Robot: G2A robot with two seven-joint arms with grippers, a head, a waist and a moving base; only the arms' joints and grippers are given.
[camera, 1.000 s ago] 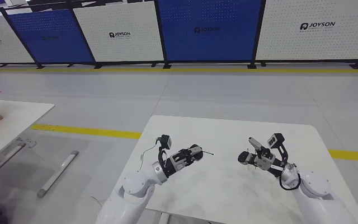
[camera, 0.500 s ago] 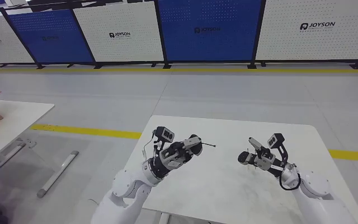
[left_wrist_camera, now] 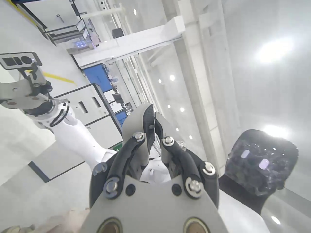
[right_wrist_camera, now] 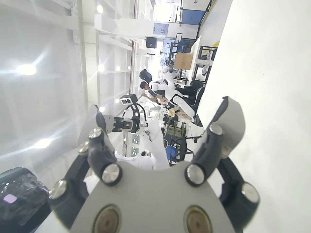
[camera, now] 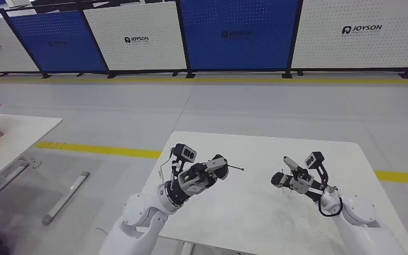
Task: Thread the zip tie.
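Misalignment threatens: left gripper (camera: 220, 163), clamped on the zip tie (camera: 234, 167) above the counter (camera: 255, 213), aims its thin free end at the open right gripper (camera: 282, 171), well apart, and that end may wobble.

1 white rectangular table (camera: 255, 197), faint grey scuffs on top, on a grey floor (camera: 127, 108).

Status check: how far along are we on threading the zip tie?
Done: the left tool is shut on the zip tie, held above the table, with a thin end pointing toward the right tool. In hand: only that grip; the right tool is open and empty, apart from the tie. Left: feeding the tip through the head; no loop shows yet.
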